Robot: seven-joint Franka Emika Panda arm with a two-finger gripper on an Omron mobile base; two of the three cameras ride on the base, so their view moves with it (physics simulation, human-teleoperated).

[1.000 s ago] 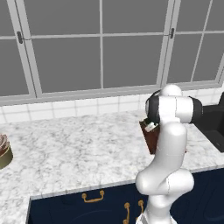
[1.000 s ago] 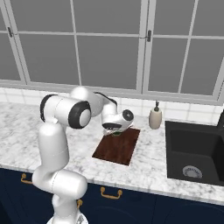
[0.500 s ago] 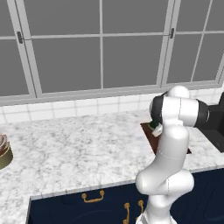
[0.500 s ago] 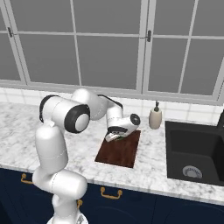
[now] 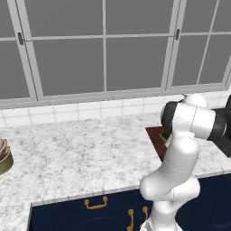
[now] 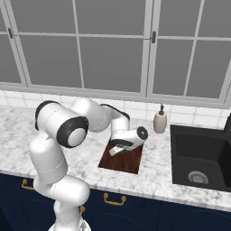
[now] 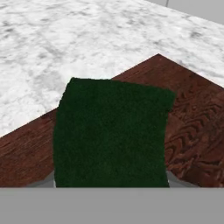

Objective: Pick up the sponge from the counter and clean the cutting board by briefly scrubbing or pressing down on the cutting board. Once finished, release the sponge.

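Pincer (image 6: 118, 151) grips sponge (image 7: 111, 133) over cutting board (image 6: 128, 161) corner; risk: sliding off onto counter (image 6: 158, 171) mid-scrub.

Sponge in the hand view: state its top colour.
Dark green sponge, clearest in the hand view.

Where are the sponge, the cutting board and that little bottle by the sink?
sponge (image 7: 111, 133), hand view, middle of its dark green top.
cutting board (image 6: 127, 161), right base view, bare wood near its front edge.
bottle (image 6: 159, 122), right base view, its rounded beige body.
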